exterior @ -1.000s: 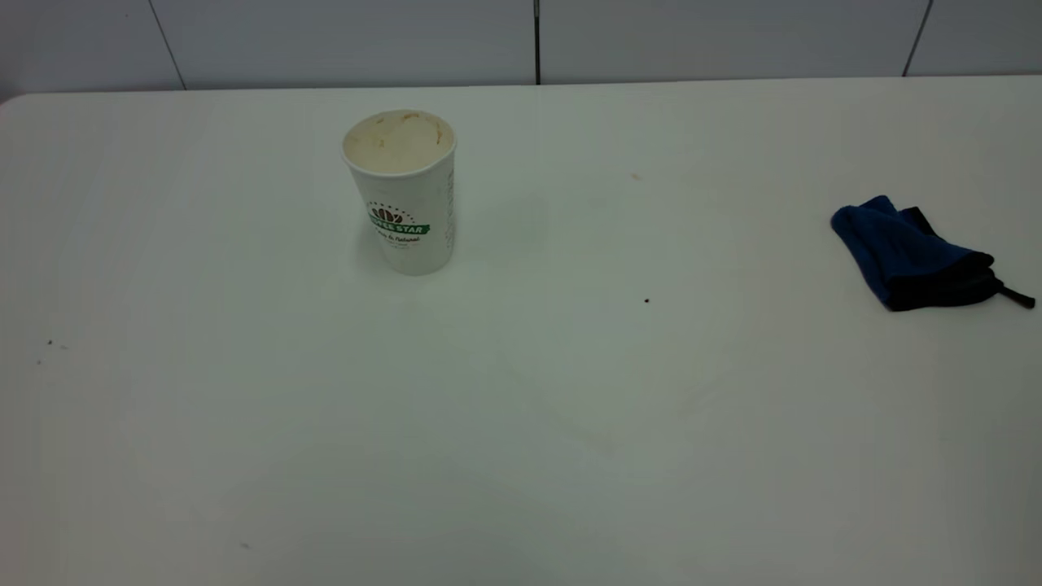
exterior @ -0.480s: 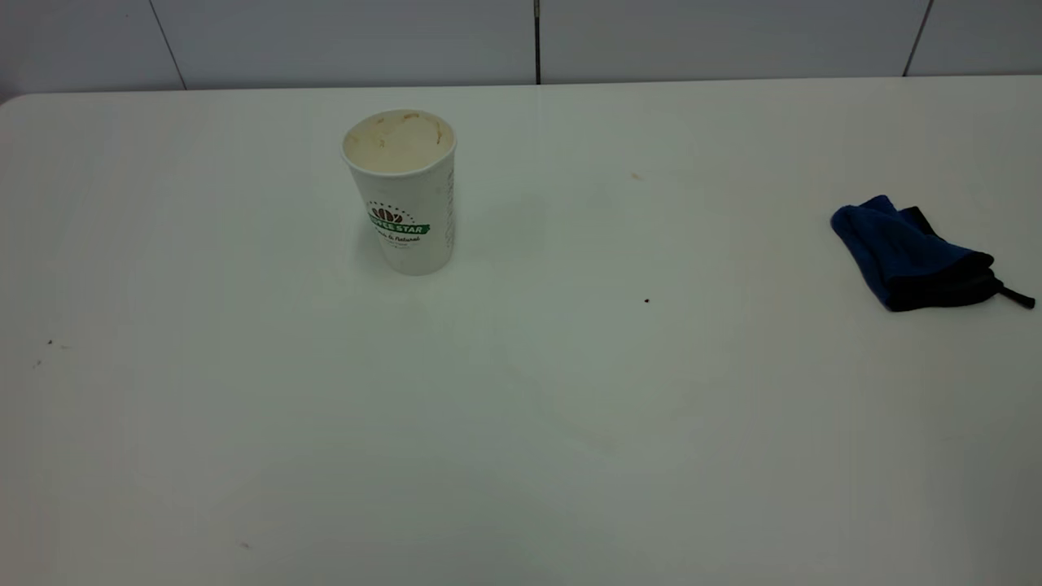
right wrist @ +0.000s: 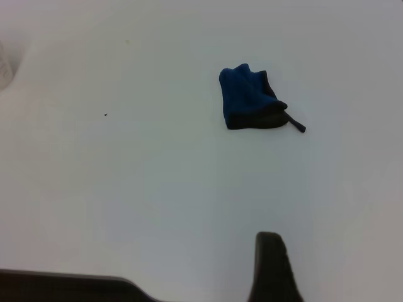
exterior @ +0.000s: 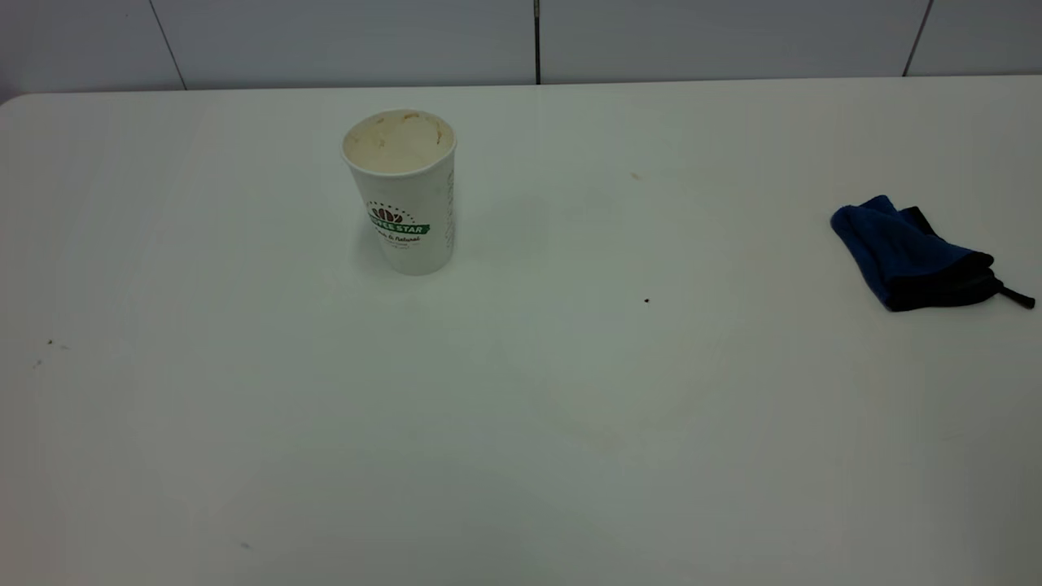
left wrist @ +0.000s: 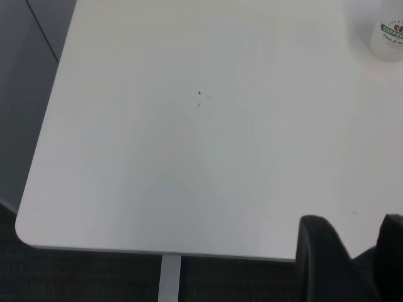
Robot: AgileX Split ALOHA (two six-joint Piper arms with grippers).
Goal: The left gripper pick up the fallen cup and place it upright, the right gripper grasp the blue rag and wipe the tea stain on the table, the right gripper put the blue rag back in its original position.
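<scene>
Far left of the white table (exterior: 203, 456): two or three tiny dark specks (exterior: 50, 343), well apart from everything else.

Left of centre, toward the back edge: one cup (exterior: 400, 191), upright, mouth open to the ceiling, tan staining inside. On its side, a green banner reading "…EE STAR" under a red-and-green coffee-bean mark, with a line of small script below, too fine to read. Nothing touching or leaning against the cup.

Around the middle: one faint brown speck (exterior: 635, 176) toward the back and one small black dot (exterior: 646, 300) nearer the front, well apart from each other. No brown puddle to be made out on the tabletop.

Far right, well in from the table's edge: one blue rag (exterior: 912, 254), crumpled, with a black border and a short black loop sticking out toward the right edge. Lying free, well apart from the cup.

Behind the table: grey wall panels with dark seams.

Neither arm present in the exterior view. In the left wrist view, left gripper (left wrist: 349, 261) at the table's near edge, well right of the rounded corner, two dark fingers apart with a clear gap, holding nothing. In the right wrist view, right gripper (right wrist: 272, 267) well short of the rag, only one dark finger visible; jaw state: cannot tell.
</scene>
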